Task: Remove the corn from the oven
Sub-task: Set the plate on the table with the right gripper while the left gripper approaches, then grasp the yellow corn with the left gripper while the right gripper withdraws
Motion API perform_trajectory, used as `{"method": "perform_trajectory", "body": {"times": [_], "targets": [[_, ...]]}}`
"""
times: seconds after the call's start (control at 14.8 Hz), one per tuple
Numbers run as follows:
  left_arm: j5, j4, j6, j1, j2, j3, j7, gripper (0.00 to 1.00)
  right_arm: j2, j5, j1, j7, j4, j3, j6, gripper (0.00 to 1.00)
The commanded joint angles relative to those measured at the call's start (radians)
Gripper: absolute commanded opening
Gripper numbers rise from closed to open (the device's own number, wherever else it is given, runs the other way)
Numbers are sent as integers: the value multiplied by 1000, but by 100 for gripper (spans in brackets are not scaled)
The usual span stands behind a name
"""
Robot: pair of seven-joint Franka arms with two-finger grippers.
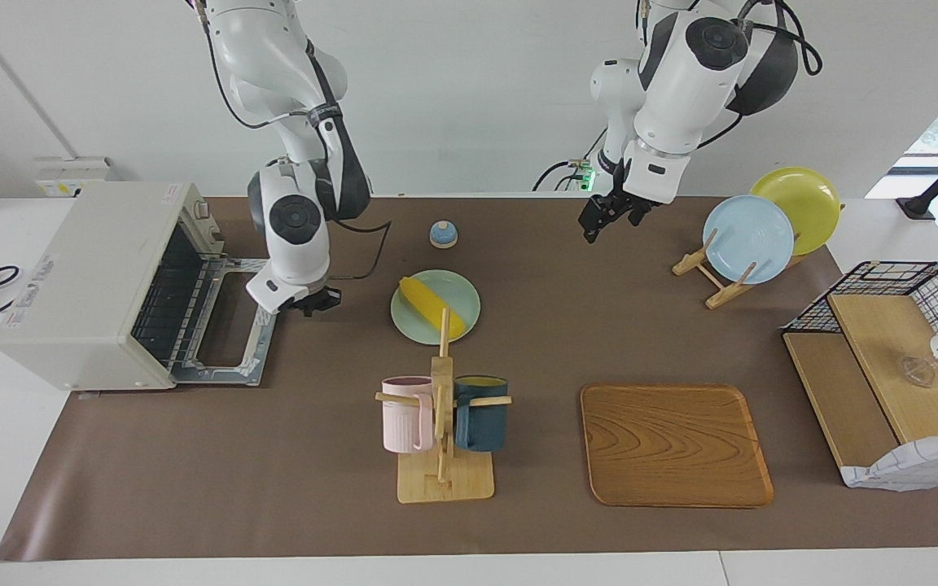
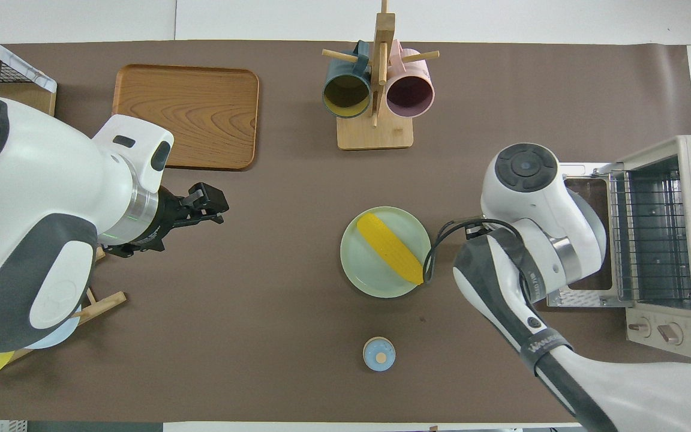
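Now corn (image 1: pixel 432 308) lies on pale green plate (image 1: pixel 462 294), outside oven (image 1: pixel 103 285). Right gripper (image 1: pixel 316 303), clenched and empty, hangs w/ plate at one side and open oven door (image 1: pixel 233 325) at the other. Left gripper (image 1: pixel 609 213), fingers apart, waits over bare table.

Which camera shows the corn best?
The overhead view: the corn lies fully exposed on the pale green plate, seen almost straight down. In the facing view, the mug rack's post crosses its tip.
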Motion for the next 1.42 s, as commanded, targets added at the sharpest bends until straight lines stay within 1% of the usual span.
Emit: {"method": "perform_trajectory", "body": {"times": [0.0,0.14,0.27,0.54,0.61,0.68,0.74,0.81,0.88,1.01,1.15,1.22,1.35], "targets": [[-20,-59,75,-67,-33,9,-114,100,-40,-56,-37,-26,-58,15,51,0],[-20,-81,138,-142,-25,9,-251,100,-39,-66,-66,-79,-61,15,64,0],[-20,-84,196,-217,15,9,-392,100,-39,-69,-74,-88,-64,15,71,0],[-20,-81,359,-352,147,11,-669,100,-39,-113,-78,-93,-63,15,70,0],[-17,-75,409,-382,191,11,-749,100,-37,-127,-80,-96,-61,15,70,0],[-15,-76,463,-411,216,11,-794,100,-36,-136,-84,-99,-63,15,74,0],[-15,-75,491,-420,225,11,-825,100,-34,-136,-110,-125,-64,15,103,0],[-14,-60,499,-432,262,11,-868,100,-32,-136,-127,-152,-64,17,119,0],[-6,-18,499,-455,315,14,-915,100,-31,-136,-132,-166,-63,17,119,0],[-3,80,494,-460,423,18,-954,100,-32,-138,-124,-175,-40,17,75,0],[49,190,493,-460,524,22,-1018,100,-54,-138,-120,-215,11,18,-31,0],[61,219,493,-462,556,22,-1040,100,-68,-138,-120,-243,40,20,-83,0],[71,220,514,-460,575,25,-1061,100,-94,-138,-121,-308,98,21,-186,0]]}}
